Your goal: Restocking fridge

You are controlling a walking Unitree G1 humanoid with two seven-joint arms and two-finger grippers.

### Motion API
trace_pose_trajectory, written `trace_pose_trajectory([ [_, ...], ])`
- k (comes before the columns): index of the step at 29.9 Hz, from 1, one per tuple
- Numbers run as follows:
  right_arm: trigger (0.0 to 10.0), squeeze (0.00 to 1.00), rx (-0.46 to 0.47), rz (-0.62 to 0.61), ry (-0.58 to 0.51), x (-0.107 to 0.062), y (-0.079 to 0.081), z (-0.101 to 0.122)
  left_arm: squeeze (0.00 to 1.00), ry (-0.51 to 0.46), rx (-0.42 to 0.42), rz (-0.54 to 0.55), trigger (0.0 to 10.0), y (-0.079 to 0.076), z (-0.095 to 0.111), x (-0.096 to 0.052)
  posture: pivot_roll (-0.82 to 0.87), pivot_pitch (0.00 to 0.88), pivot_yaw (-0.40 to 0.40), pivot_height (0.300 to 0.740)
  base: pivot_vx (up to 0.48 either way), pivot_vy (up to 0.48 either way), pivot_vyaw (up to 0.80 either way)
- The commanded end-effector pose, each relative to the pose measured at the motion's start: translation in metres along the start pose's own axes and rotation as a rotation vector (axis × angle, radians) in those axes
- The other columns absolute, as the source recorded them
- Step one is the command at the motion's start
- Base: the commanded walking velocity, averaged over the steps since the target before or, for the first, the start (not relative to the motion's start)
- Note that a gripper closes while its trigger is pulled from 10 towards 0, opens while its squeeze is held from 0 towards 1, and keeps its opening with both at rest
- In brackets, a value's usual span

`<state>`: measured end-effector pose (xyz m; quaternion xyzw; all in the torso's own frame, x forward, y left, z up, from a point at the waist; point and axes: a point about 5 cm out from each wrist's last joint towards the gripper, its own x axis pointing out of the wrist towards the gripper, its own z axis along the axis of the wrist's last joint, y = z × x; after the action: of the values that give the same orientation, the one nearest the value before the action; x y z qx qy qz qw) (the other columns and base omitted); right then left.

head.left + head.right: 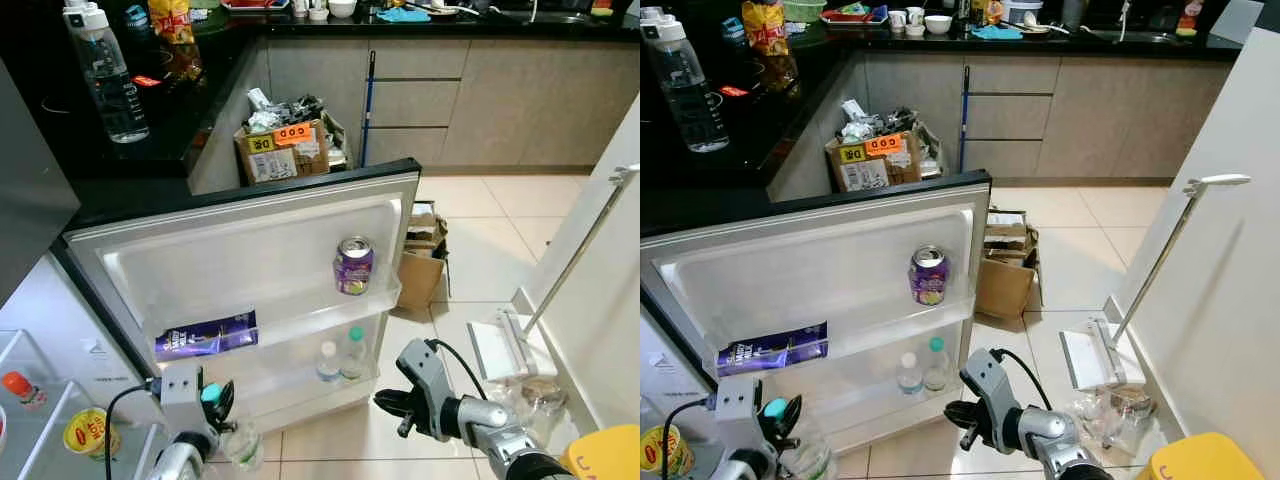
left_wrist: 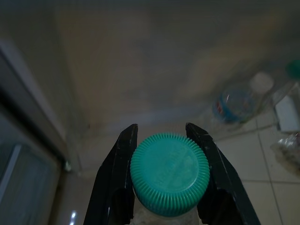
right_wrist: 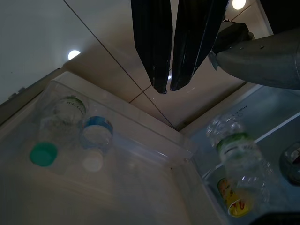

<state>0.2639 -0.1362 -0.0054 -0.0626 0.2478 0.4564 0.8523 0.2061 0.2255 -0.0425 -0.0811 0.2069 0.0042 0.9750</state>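
Note:
My left gripper (image 1: pixel 220 398) hangs low in front of the open fridge door (image 1: pixel 250 250), shut on the green cap (image 2: pixel 169 174) of a clear plastic bottle (image 1: pixel 243 445). The door's lower shelf holds two small bottles (image 1: pixel 340 358), one with a green cap (image 3: pixel 43 153) and one with a white cap (image 3: pixel 92 161). On the upper door shelf stand a purple can (image 1: pixel 353 265) and a purple chocolate bar (image 1: pixel 205 337). My right gripper (image 1: pixel 387 401) hovers over the floor tiles just right of the door's lower corner, its fingers (image 3: pixel 152 47) shut with nothing between them.
Inside the fridge at the left are a yellow-lidded jar (image 1: pixel 87 432) and a red-capped bottle (image 1: pixel 20 388). A cardboard box (image 1: pixel 422 262) sits on the floor behind the door. A white stand (image 1: pixel 510 345) and a yellow object (image 1: pixel 605 450) are to the right.

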Motion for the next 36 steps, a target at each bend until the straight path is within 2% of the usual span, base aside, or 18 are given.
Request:
trace_pose_trajectory([
  [1, 10.0, 0.00, -0.009, 0.011, -0.007, 0.001, 0.001, 0.002, 0.00, 0.001, -0.001, 0.003, 10.0, -0.003, -0.002, 0.000, -0.12, 0.000, -0.008, 0.665, 0.000, 0.000, 0.00],
  [12, 10.0, 0.00, -0.027, 0.008, -0.018, -0.001, -0.002, 0.006, 0.00, -0.035, -0.007, -0.021, 10.0, -0.008, 0.008, 0.007, -0.12, 0.000, -0.015, 0.630, 0.000, 0.000, 0.00],
  [23, 10.0, 0.00, -0.044, 0.016, -0.031, -0.001, -0.004, 0.012, 0.00, -0.130, -0.022, -0.129, 10.0, -0.022, 0.028, 0.019, -0.12, 0.000, -0.018, 0.590, 0.000, 0.000, 0.00],
  [25, 10.0, 0.00, -0.048, 0.019, -0.034, -0.001, -0.004, 0.013, 0.00, -0.158, -0.027, -0.152, 10.0, -0.024, 0.033, 0.021, -0.12, 0.000, -0.018, 0.585, 0.000, 0.000, 0.00],
  [28, 10.0, 0.00, -0.067, 0.040, -0.043, -0.003, -0.006, 0.018, 0.00, -0.265, -0.021, -0.233, 10.0, -0.027, 0.057, 0.028, -0.12, 0.000, -0.021, 0.570, 0.000, 0.000, 0.00],
  [36, 10.0, 0.00, -0.094, 0.072, -0.039, -0.008, -0.009, 0.022, 0.00, -0.403, 0.002, -0.376, 10.0, -0.025, 0.089, 0.030, -0.12, 0.000, -0.025, 0.540, 0.000, 0.000, 0.00],
])
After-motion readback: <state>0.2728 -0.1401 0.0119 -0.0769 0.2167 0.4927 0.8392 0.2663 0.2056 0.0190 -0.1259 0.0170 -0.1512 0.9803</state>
